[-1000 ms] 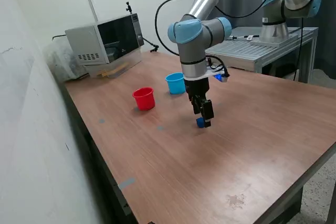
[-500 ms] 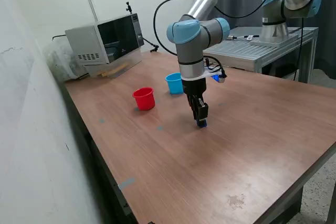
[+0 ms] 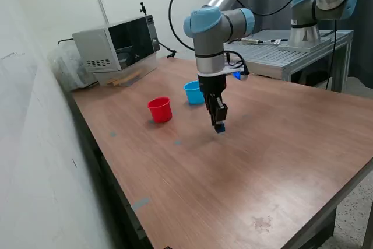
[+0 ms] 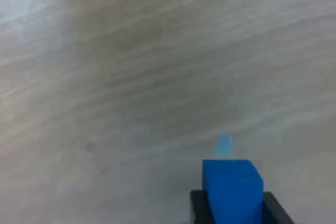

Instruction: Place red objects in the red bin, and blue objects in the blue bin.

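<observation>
My gripper (image 3: 219, 125) is shut on a tiny dark-blue cube (image 3: 220, 129) and holds it a little above the wooden table (image 3: 280, 138). In the wrist view the cube (image 4: 232, 190) sits between the two black fingertips (image 4: 198, 209), over bare wood. The light-blue cup (image 3: 193, 93) stands upright behind the gripper, partly hidden by the arm. The red cup (image 3: 159, 109) stands upright to the exterior view's left of it. The red cubes and the other blue cube are not in view.
A microwave (image 3: 116, 42) stands at the table's back left corner by the wall. A second arm's base (image 3: 306, 27) sits on a metal stand (image 3: 285, 56) at the back right. A small blue tape mark (image 4: 224, 144) lies on the wood to the exterior view's left of the cube.
My gripper closed on the blue cube on the table, lifted it, and moved slightly toward the light-blue cup.
</observation>
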